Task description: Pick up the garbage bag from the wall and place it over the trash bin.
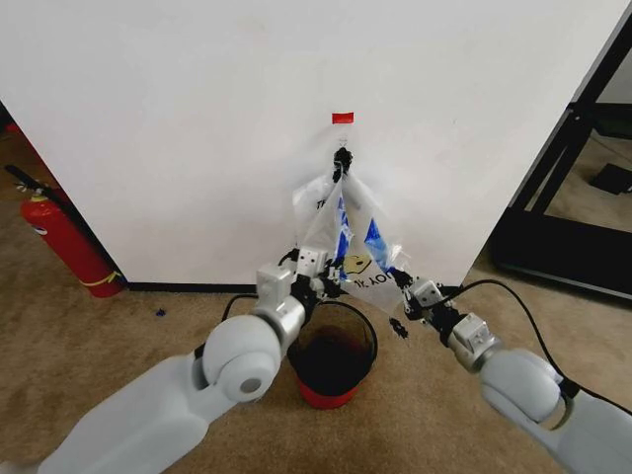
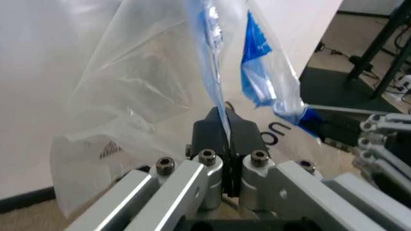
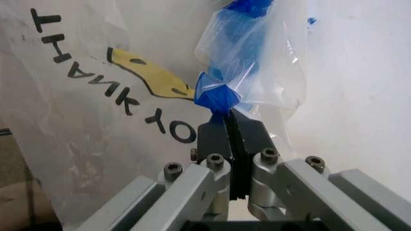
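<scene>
The wall (image 1: 197, 128) rises white and plain across most of the head view, edged below by a black baseboard (image 1: 188, 287) where it meets the tan carpet (image 1: 148, 336). A red fire extinguisher (image 1: 64, 242) leans near the wall's far left end, and a black metal frame (image 1: 563, 197) stands off to the right. The garbage bag (image 1: 346, 237) hangs against the wall from a black clip (image 1: 343, 158), just under a small red tape strip (image 1: 343, 118); its thin translucent plastic spreads downward, showing blue patches, a yellow smiley and black lettering. Directly below the bag, on the carpet close to the wall, sits the trash bin (image 1: 334, 357), dark and round with a red base. Both arms reach in toward the bag's lower end from either side, above the bin. The left gripper (image 2: 226, 144) has its dark fingers (image 2: 209, 137) pressed together with a fold of the bag's plastic pinched between them, the film rising up from the pinch. The right gripper (image 3: 232, 132) likewise has its fingers (image 3: 212, 137) closed tight on the bag, clamping a bunched blue piece of plastic that sits right at the fingertips, with the lettering and smiley beside it.
</scene>
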`<state>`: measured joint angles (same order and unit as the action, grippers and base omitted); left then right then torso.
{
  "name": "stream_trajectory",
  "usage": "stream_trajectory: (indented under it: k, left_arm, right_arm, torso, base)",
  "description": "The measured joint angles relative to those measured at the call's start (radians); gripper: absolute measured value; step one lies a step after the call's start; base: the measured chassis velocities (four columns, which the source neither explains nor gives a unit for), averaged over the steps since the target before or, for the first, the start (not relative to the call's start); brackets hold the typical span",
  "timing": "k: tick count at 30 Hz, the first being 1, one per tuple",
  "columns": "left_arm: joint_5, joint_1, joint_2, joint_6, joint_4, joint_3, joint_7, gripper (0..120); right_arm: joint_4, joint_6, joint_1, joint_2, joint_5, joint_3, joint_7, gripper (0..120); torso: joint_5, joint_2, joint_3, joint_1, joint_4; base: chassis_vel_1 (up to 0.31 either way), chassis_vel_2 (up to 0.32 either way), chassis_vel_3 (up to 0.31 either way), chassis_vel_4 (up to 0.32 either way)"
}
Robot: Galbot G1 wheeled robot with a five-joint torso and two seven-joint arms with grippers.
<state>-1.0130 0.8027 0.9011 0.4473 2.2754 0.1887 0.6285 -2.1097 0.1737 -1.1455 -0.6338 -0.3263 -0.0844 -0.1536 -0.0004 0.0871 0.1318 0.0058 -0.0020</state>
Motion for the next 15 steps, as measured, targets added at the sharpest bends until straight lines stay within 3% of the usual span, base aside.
stream_trajectory:
  k: [8, 15]
  left_arm:
    - [0.057, 0.138, -0.038, -0.006, 0.077, -0.077, -0.016, 0]
    - [0.072, 0.128, -0.056, -0.031, 0.137, -0.109, -0.043, 0]
  right_arm:
    - [-0.033, 0.001, -0.015, 0.003, -0.01, 0.01, 0.007, 0]
    - [-0.105, 0.006, -0.016, -0.001, -0.051, -0.013, -0.014, 0]
  torso:
    - [0.0002, 0.0, 0.0, 0.0, -0.0002]
    - [0.0004, 0.0, 0.0, 0.0, -0.0002]
  base:
    - [0.0, 0.0, 0.0, 0.0]
    - [0.0, 0.0, 0.0, 0.0]
